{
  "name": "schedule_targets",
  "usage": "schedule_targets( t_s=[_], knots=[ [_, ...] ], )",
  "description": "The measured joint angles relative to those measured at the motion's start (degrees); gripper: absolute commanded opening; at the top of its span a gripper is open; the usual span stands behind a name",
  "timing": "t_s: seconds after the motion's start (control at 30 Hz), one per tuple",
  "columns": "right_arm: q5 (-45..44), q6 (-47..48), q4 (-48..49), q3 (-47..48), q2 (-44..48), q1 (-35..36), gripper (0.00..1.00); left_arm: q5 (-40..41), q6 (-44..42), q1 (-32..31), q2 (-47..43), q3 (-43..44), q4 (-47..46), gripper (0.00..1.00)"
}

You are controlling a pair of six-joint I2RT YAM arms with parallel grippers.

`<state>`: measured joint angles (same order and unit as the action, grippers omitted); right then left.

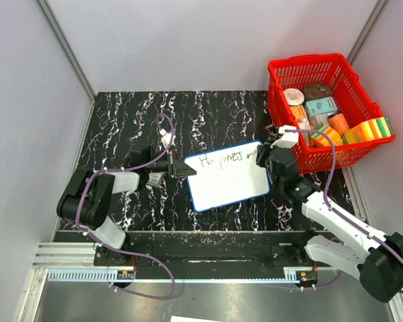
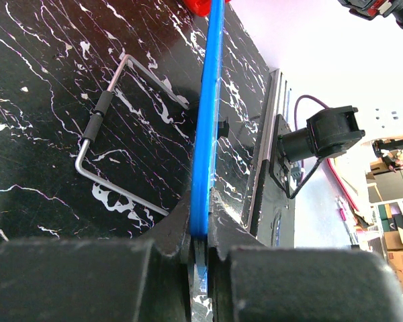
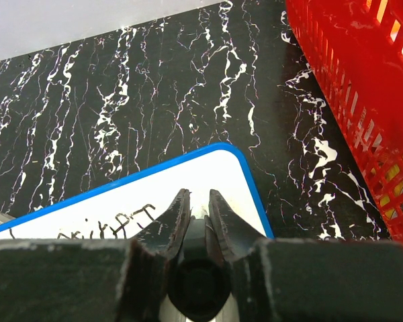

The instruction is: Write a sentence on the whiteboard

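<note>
The whiteboard, white with a blue rim, is held up above the table's middle. My left gripper is shut on its left edge; in the left wrist view the blue rim runs edge-on into the closed jaws of that gripper. The sentence is one line of thin dark handwriting along the board's far edge. My right gripper hovers at the board's far right corner, shut on a marker with a dark round end. The last letters of the sentence sit just left of the right gripper's fingertips; the marker's tip is hidden.
A red basket full of small packages stands at the back right, close to the right arm; its mesh wall fills the right wrist view's right side. A bent metal wire handle is between the black marbled table and the board.
</note>
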<state>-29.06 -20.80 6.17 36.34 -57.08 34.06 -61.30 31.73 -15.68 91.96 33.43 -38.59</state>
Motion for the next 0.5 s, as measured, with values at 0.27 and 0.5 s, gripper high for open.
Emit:
schedule_targets(
  t_s=[0.27,0.5],
  knots=[
    [0.1,0.0,-0.1,0.0,0.0,-0.1,0.0,0.0,0.0,0.0,0.0,0.0,0.0,0.0],
    [0.3,-0.1,-0.6,-0.2,0.4,-0.1,0.0,0.0,0.0,0.0,0.0,0.0,0.0,0.0]
  ],
)
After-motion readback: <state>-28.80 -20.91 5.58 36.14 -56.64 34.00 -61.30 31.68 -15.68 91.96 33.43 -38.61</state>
